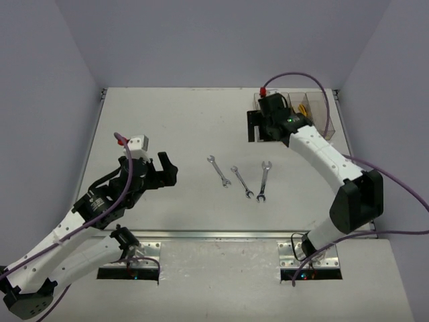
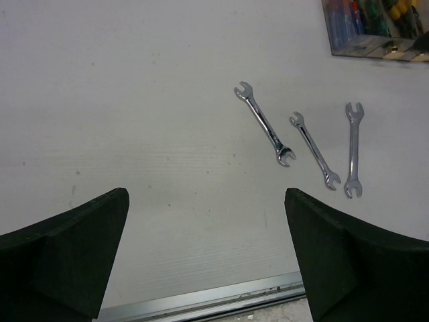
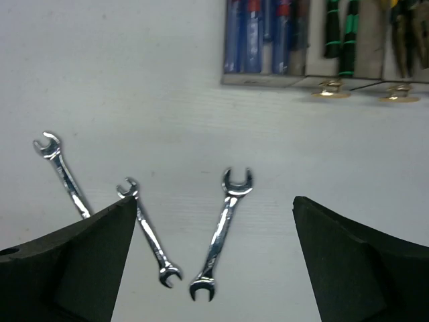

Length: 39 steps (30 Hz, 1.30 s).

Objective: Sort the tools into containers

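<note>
Three silver wrenches lie on the white table: left [image 1: 218, 170], middle [image 1: 242, 181] and right [image 1: 264, 181]. The clear bins [image 1: 320, 115] stand at the far right, partly hidden by my right arm. My right gripper [image 1: 257, 126] is open and empty, above the table between the bins and the wrenches. Its wrist view shows the right wrench [image 3: 222, 231] between the fingers [image 3: 94, 261], and the bins [image 3: 268, 79] holding blue/red screwdrivers [image 3: 258, 33], green/black screwdrivers [image 3: 339, 37] and yellow pliers [image 3: 401, 30]. My left gripper [image 1: 167, 170] is open and empty, left of the wrenches [image 2: 265, 124].
A metal strip [image 1: 221, 235] runs along the table's near edge, also in the left wrist view [image 2: 201, 302]. Grey walls close in the left, back and right sides. Purple cables trail from both arms.
</note>
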Each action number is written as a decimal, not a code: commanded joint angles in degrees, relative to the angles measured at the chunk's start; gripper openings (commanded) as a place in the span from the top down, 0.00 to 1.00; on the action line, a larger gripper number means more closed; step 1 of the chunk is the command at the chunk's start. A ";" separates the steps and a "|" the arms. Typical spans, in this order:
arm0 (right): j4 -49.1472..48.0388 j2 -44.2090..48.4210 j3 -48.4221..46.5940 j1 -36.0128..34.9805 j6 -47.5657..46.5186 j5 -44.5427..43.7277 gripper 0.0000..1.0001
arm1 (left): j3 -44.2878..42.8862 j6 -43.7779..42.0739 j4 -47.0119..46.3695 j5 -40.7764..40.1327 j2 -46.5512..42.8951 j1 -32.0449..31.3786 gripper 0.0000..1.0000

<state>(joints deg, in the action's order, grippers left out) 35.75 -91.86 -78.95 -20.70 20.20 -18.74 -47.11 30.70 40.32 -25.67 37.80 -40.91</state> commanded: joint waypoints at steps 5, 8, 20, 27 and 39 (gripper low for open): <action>-5.54 -2.40 13.30 -8.39 18.00 -2.55 0.02 | -0.17 0.06 -1.47 0.35 -0.86 -0.23 0.00; -3.95 -5.68 13.91 -8.39 18.66 -0.31 0.08 | -0.10 -0.01 -1.54 0.50 -1.93 -0.15 0.00; -2.35 -12.54 17.51 -4.89 18.91 6.92 0.40 | 0.64 -0.40 -2.75 1.69 -6.04 -0.23 0.00; -3.78 -12.45 21.11 -2.96 19.18 8.69 0.47 | 0.71 -0.74 -3.05 2.30 -5.91 -0.23 0.00; -5.27 -14.18 24.39 -0.48 20.39 9.45 0.65 | 0.71 -0.90 -3.07 2.55 -6.63 -0.23 0.00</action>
<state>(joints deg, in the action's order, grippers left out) 30.41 -103.33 -57.79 -21.95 39.53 -7.30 -46.44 30.41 39.99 -23.69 31.75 -40.91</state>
